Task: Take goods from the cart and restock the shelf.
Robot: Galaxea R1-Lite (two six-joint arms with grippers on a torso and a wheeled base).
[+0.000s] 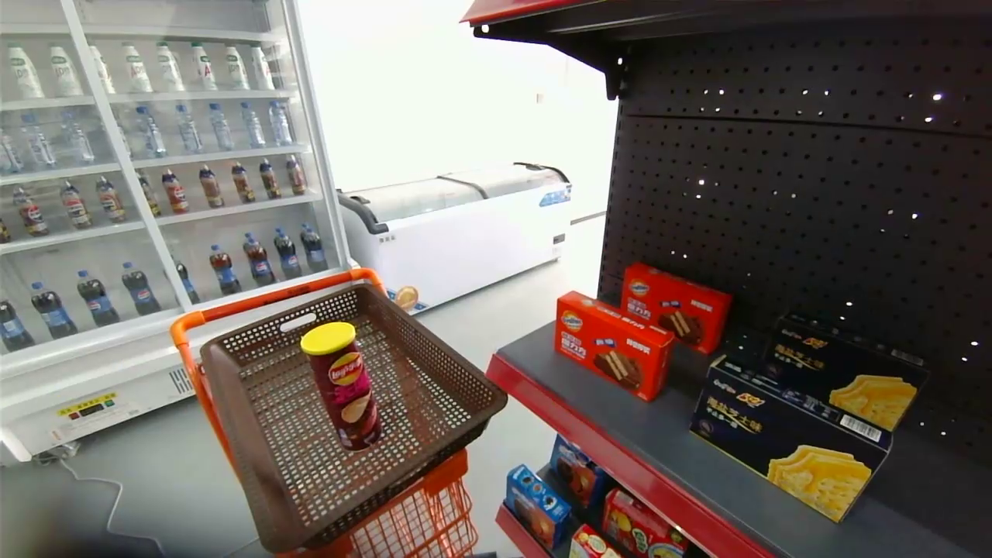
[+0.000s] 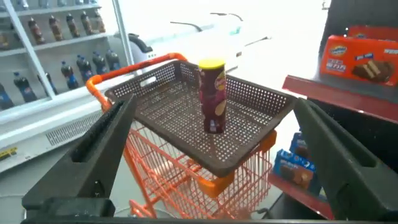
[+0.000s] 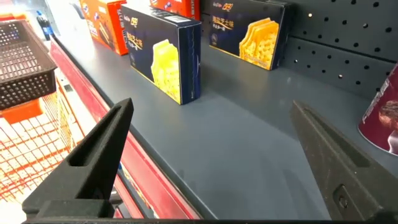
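Observation:
A dark red chip can (image 1: 343, 385) with a yellow lid stands upright in the brown basket (image 1: 256, 403) on top of the orange cart (image 1: 418, 519). In the left wrist view the same can (image 2: 212, 94) stands in the basket (image 2: 249, 102), and my left gripper (image 2: 211, 152) is open, well short of it. My right gripper (image 3: 214, 158) is open over the grey shelf board (image 3: 249, 155), holding nothing. Another dark red can (image 3: 385, 121) stands on that board at the picture's edge.
On the shelf (image 1: 620, 418) stand two red biscuit boxes (image 1: 612, 345) and two dark blue boxes (image 1: 790, 446). More goods sit on the lower shelf (image 1: 542, 508). A drinks fridge (image 1: 147, 194) and a chest freezer (image 1: 465, 225) stand behind the cart.

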